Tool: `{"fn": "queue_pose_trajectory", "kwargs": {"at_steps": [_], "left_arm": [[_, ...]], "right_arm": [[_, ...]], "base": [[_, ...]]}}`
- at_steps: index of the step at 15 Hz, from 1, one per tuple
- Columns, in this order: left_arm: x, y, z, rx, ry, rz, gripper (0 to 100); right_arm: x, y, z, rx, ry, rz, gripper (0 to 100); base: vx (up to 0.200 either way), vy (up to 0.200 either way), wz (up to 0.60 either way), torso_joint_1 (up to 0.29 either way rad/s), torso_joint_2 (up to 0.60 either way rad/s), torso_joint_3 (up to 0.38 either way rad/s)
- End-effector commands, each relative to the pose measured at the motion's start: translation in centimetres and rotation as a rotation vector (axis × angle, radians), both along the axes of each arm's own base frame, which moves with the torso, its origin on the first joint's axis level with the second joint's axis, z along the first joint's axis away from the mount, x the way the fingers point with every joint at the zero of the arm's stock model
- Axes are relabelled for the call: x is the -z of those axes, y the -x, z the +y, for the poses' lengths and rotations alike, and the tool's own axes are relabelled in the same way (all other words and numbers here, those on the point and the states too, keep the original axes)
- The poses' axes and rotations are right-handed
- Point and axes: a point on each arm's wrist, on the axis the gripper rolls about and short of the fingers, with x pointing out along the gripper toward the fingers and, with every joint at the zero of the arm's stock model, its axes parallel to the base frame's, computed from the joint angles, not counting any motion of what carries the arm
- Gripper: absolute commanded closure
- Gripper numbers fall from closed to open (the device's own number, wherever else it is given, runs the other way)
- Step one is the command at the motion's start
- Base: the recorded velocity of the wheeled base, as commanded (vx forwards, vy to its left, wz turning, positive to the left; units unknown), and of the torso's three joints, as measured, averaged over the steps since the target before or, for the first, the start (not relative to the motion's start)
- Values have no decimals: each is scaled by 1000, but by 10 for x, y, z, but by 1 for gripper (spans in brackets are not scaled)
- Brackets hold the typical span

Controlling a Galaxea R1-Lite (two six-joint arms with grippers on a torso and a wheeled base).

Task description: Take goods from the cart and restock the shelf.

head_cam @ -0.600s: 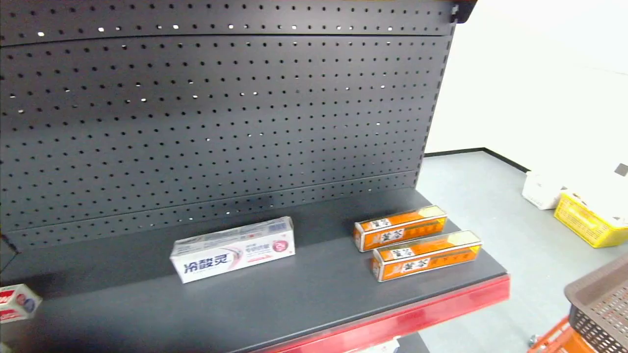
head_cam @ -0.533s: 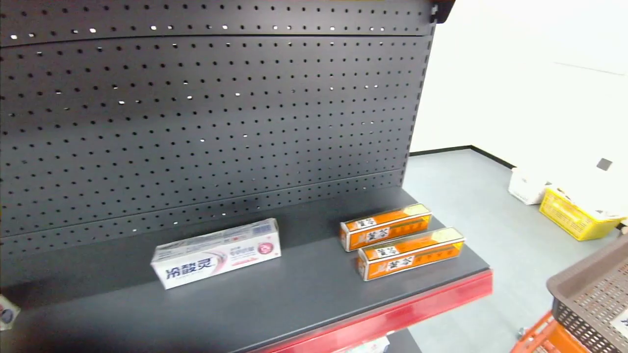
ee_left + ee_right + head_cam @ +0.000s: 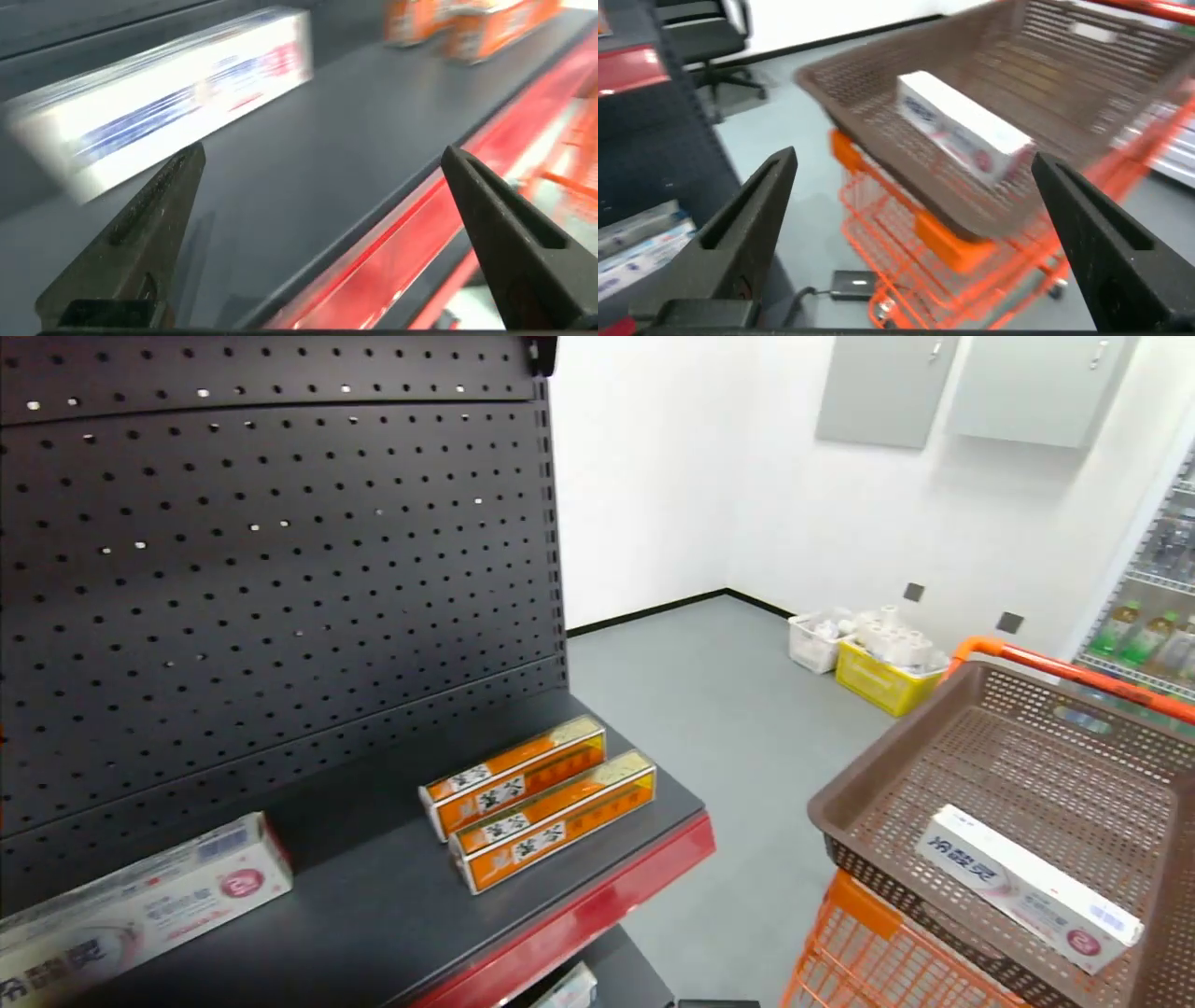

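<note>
Head camera has swung right since earlier frames: shelf goods sit further left in view, unmoved themselves, and cart now shows at right. Left gripper [image 3: 322, 161] spread wide, empty, over shelf [image 3: 308, 196]; white toothpaste box [image 3: 177, 103] lies flat just beyond it. Right gripper [image 3: 915, 163] spread wide, empty, facing brown cart basket [image 3: 878, 103]; second toothpaste box [image 3: 962, 126] lies inside. Two orange boxes [image 3: 537, 798] side by side near shelf's right end. Pegboard [image 3: 280, 569] behind. Yellow crate [image 3: 878, 683] on far floor.

Dark tapering fingers [image 3: 149, 219] form left end effector [image 3: 322, 152] and right end effector [image 3: 912, 157].
</note>
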Motion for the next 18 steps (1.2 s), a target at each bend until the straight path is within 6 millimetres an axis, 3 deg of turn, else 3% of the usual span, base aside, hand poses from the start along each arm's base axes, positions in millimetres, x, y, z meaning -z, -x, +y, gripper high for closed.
{"fn": "queue_pose_trajectory", "kwargs": {"at_steps": [1,16,18], "left_arm": [[0,0,0,0,0,0,0],[0,0,0,0,0,0,0],[0,0,0,-2,1,0,0]], "right_arm": [[0,0,0,-2,1,-1,0],[0,0,0,-3,2,8,0],[-10,-2,0,63,-4,36,0]], "base": [[0,0,-600,2,2,7],[0,0,0,0,0,0],[0,0,0,0,0,0]]}}
